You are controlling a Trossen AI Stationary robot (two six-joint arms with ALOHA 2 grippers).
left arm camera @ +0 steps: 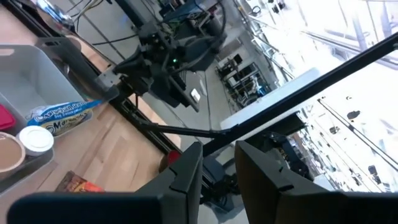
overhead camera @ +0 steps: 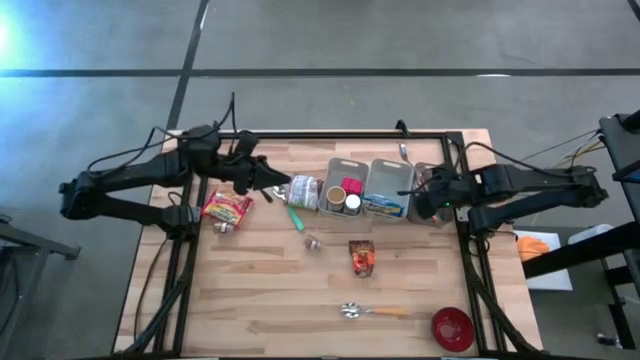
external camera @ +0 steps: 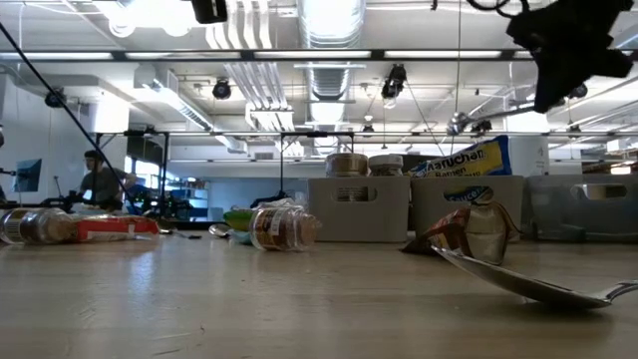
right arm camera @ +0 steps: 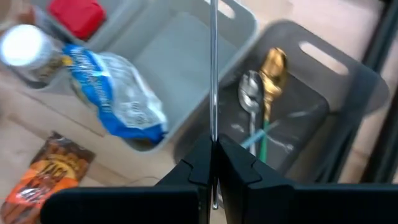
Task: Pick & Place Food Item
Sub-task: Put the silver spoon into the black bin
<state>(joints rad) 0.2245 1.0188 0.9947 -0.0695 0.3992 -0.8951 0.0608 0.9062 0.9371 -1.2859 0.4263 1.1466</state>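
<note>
While both arms hover over the tabletop, no food item is held. The left claw, fingers narrowly apart and empty, hangs high up, well away from the lying jar; the right claw, closed on a thin silver utensil, waits above the bins. Next, I judge, it must descend onto the jar.

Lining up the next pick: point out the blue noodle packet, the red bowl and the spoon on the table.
blue noodle packet (right arm camera: 118,99), right wrist view, middle of the wrapper.
red bowl (overhead camera: 452,328), high view, centre of the bowl.
spoon (overhead camera: 372,312), high view, mid handle.
</note>
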